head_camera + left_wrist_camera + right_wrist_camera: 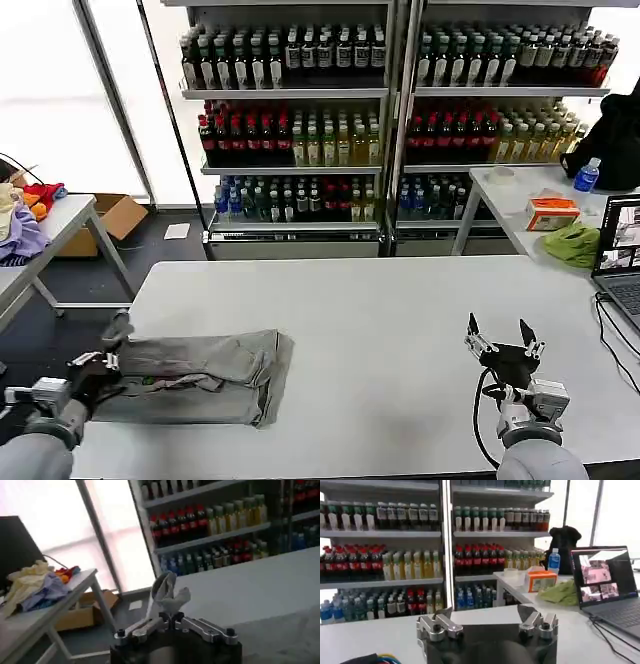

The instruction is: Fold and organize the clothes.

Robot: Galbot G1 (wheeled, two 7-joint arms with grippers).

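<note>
A light grey T-shirt (205,375) lies folded in a rough rectangle on the left part of the white table (400,310). My left gripper (112,345) is at the shirt's left edge, shut on a pinch of the grey fabric. In the left wrist view that pinched cloth (169,594) stands up in a bunch above the closed left gripper (171,616), with more of the shirt (285,635) spread beside it. My right gripper (501,336) hovers open over bare table at the front right. The right wrist view has the right gripper (485,614) spread wide, nothing between its fingers.
Drink shelves (390,110) stand behind the table. A side table at the left carries purple and orange fabrics (25,215). At the right, another table holds a lime-green cloth (573,243), an orange box (551,212) and a laptop (620,255). A cardboard box (115,215) sits on the floor.
</note>
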